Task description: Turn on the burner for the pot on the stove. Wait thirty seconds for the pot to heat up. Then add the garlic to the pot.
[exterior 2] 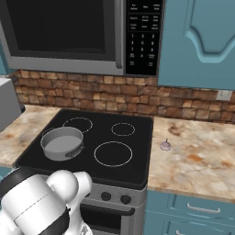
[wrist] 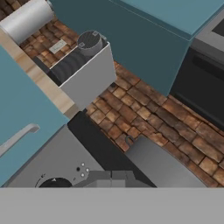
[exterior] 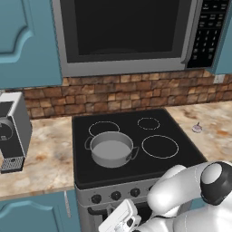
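Heads up on what you're dealing with here. The pot (exterior: 111, 149) sits on the front-left ring of the stove (exterior: 136, 136), and it looks like plain rigid metal, so you shouldn't need to touch it at all. The garlic (exterior 2: 165, 145) is the fiddly one: a tiny pale bulb lying on the surface (exterior 2: 202, 160) just right of the stove, well apart from the pot. I'd guess it's light, hard enough not to squash, but rounded and prone to rolling or popping out of a pinch. You'd want to come straight down and close across its fat middle, not the pointed tip.

The knobs (exterior: 116, 195) along the silver front are small and stiff-looking, so grip one squarely across its sides. Your end effector (exterior: 121, 220) is low in front of the stove, down by the knob row, with its jaws together and nothing between them.
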Controlling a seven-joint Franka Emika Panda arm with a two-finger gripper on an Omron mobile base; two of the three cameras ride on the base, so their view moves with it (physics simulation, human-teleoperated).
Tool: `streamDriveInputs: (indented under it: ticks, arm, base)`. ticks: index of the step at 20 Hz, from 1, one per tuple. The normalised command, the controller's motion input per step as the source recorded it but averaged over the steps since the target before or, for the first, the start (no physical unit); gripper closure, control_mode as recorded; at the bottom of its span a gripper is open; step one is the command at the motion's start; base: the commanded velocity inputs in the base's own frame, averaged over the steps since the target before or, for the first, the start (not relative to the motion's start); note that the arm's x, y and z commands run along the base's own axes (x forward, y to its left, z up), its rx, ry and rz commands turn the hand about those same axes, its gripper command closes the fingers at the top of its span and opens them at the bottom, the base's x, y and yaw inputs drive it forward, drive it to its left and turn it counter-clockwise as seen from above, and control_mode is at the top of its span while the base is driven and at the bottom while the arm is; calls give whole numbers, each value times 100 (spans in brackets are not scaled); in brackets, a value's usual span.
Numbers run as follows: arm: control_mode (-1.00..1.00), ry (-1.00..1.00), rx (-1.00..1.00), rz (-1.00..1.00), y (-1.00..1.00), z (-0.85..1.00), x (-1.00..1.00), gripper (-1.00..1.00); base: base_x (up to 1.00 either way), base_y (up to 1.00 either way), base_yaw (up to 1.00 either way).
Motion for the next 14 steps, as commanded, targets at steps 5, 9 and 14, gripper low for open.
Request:
streamDriveInputs:
  ticks: [5, 9, 14]
  arm:
    - [-100, 0, 0, 0, 0, 0, 0, 100]
    - [-100, 0, 0, 0, 0, 0, 0, 100]
    - [-100, 0, 0, 0, 0, 0, 0, 100]
  base:
    - [0, 0, 0]
    - [0, 0, 0]
    - [0, 0, 0]
